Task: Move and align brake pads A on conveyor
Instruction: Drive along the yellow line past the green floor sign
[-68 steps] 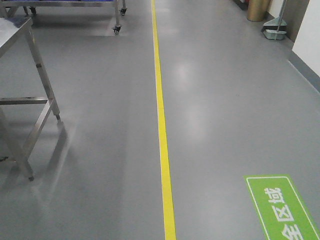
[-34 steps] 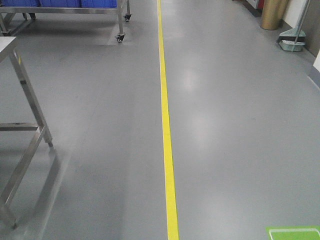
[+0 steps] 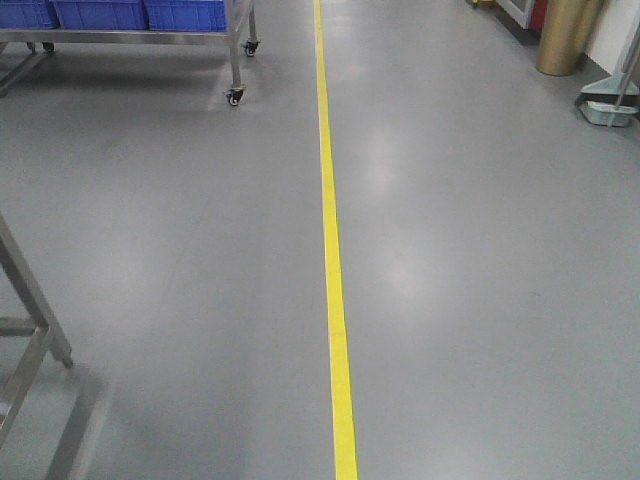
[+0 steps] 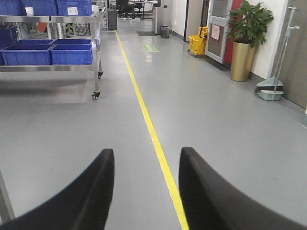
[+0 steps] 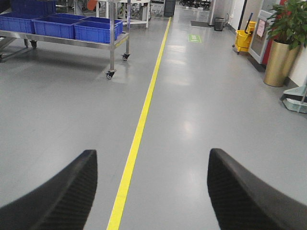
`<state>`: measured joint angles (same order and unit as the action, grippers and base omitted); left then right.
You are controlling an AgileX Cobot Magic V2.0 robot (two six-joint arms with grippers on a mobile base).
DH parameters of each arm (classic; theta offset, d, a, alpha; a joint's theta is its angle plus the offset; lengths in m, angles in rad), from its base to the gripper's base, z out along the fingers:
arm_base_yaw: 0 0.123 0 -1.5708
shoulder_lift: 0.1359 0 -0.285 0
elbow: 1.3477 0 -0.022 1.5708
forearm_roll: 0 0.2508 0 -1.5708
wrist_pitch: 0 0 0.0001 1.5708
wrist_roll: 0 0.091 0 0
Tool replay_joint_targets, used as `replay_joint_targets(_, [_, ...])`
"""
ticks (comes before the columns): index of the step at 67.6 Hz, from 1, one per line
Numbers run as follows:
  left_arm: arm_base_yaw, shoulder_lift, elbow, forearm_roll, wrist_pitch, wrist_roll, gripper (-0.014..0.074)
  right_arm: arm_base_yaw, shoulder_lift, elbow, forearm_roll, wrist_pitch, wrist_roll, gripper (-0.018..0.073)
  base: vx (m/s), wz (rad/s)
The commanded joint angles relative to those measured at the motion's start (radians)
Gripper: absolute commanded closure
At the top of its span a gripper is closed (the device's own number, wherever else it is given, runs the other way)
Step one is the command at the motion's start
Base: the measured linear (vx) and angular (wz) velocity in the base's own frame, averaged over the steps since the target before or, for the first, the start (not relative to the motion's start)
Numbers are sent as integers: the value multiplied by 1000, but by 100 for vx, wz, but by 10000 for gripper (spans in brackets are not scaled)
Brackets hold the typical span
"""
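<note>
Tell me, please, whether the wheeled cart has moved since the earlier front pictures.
No. The wheeled cart keeps its place left of the yellow line; the camera itself has advanced towards it.

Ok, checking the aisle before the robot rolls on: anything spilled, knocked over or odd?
Nothing stands out. The floor is clean along the yellow line, the blue bins sit squarely on the wheeled rack, and the left gripper and right gripper have open, empty jaws.
</note>
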<state>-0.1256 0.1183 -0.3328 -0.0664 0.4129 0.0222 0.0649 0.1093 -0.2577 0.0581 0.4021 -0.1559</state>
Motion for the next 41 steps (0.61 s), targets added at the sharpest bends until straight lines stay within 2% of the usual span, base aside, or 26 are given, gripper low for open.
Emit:
replay_joint_targets(1, [-4, 14, -23, -8, -81, -3, 297, -4, 11, -27, -6, -70, 0, 92, 64, 5])
replay_joint_targets(41, [-4, 14, -23, -8, -81, -3, 297, -4, 11, -27, -6, -70, 0, 92, 62, 10])
